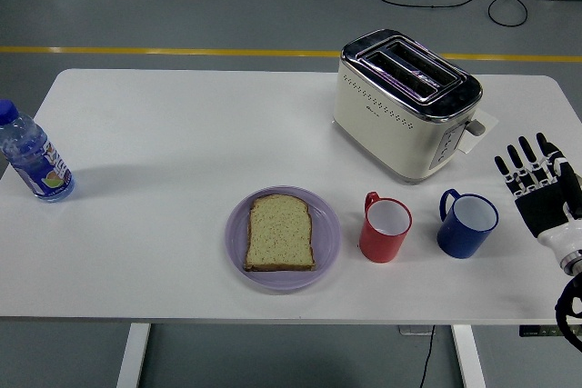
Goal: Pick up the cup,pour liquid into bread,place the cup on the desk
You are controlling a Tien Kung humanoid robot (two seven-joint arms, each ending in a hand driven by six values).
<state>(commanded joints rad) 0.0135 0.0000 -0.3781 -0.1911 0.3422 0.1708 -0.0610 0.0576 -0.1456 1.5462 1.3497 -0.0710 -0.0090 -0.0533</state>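
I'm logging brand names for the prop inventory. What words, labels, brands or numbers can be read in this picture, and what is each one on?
None can be read.
Clear plastic water bottle with blue cap: its blue and green label carries print, too small and blurred to read.
Cream and chrome two-slot toaster: a small dark mark low on its long side, too small to read.
Red mug, blue mug, purple plate, black robot hand: no print visible.
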